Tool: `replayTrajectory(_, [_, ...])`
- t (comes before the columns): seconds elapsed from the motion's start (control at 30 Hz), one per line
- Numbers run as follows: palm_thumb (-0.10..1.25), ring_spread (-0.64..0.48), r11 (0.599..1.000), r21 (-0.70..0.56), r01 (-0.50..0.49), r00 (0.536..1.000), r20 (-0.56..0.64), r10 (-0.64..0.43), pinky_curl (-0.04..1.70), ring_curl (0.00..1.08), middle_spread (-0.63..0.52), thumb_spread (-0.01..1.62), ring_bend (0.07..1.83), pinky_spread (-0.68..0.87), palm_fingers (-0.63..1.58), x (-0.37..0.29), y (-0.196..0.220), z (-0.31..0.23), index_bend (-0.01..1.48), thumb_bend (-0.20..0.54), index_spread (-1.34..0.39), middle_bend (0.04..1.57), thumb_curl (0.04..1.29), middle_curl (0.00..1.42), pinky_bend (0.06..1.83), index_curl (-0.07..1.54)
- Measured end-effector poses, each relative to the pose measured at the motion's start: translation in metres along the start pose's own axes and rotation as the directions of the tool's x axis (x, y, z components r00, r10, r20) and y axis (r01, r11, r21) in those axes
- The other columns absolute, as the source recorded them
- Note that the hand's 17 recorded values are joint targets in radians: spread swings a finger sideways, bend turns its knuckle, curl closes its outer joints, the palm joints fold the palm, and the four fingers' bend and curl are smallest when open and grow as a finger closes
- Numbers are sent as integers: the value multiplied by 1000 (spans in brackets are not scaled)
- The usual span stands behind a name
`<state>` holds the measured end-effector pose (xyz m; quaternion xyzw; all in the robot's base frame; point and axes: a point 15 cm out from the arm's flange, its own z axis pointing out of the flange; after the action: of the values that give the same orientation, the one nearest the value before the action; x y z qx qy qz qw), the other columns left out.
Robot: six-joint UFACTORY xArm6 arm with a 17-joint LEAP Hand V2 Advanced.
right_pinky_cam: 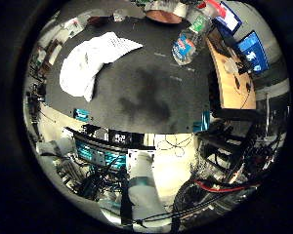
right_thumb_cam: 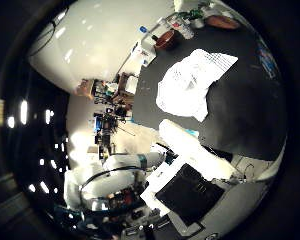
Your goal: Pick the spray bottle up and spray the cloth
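The bottle (right_pinky_cam: 189,40) stands upright near the table's (right_pinky_cam: 146,97) far edge, beside the cloth (right_pinky_cam: 93,61), well away from the hand (right_thumb_cam: 190,145), whose grip I cannot tell.

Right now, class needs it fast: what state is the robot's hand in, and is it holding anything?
Right hand: open, fingers straight, holding nothing; the spray bottle and the cloth are apart on the table.
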<state>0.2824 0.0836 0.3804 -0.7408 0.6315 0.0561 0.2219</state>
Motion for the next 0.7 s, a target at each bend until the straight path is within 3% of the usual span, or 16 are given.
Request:
replayTrajectory(0.13, [592,215,1000,27,15,1000,-2,-15,14,153,-3,1035,471,614,398,-6,-4,-5,178,-26,-384,200,441,329,862,306])
replayTrajectory(0.4, [574,216,966,252,60,998,-51,-49,13,153,-3,1020,469,609,408,-10,-45,-46,178,-27,-400,198,442,323,886,309])
replayTrajectory(0.7, [552,234,903,429,-28,985,-144,98,21,150,29,996,439,611,346,51,-67,-93,179,-28,-373,186,439,311,929,314])
